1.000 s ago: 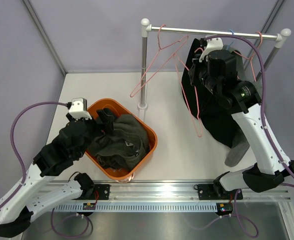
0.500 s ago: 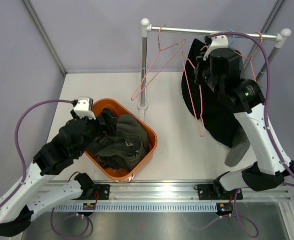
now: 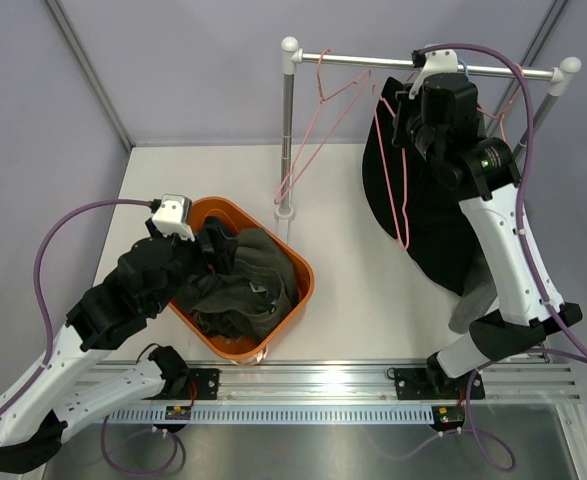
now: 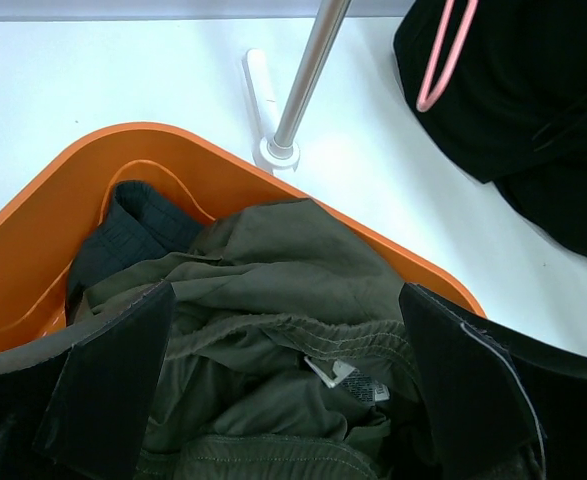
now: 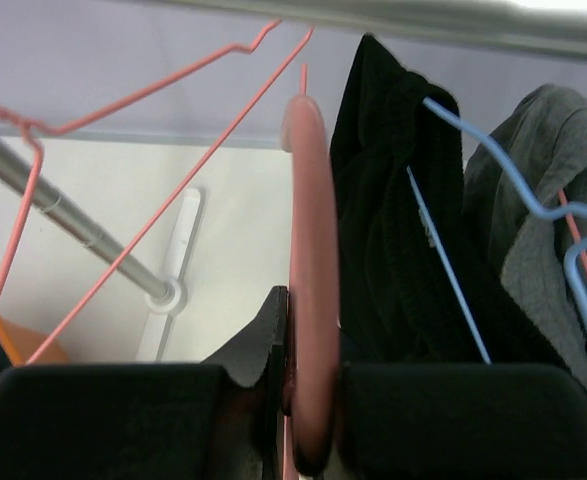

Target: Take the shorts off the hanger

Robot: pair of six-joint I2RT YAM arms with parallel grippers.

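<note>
From the rack post (image 3: 287, 140), you find the basket (image 3: 235, 347) on the desk (image 3: 348, 270) to its near left, heaped shorts (image 3: 241, 288) inside; to its right, hanging shorts (image 3: 425, 205) on a hanger (image 5: 311, 250).

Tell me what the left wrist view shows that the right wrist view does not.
Only the left wrist: olive shorts heaped in the orange basket. Only the right wrist: the right jaws shut on a pink hanger, a blue hanger, grey shorts. Both: the rack post and black shorts.
</note>
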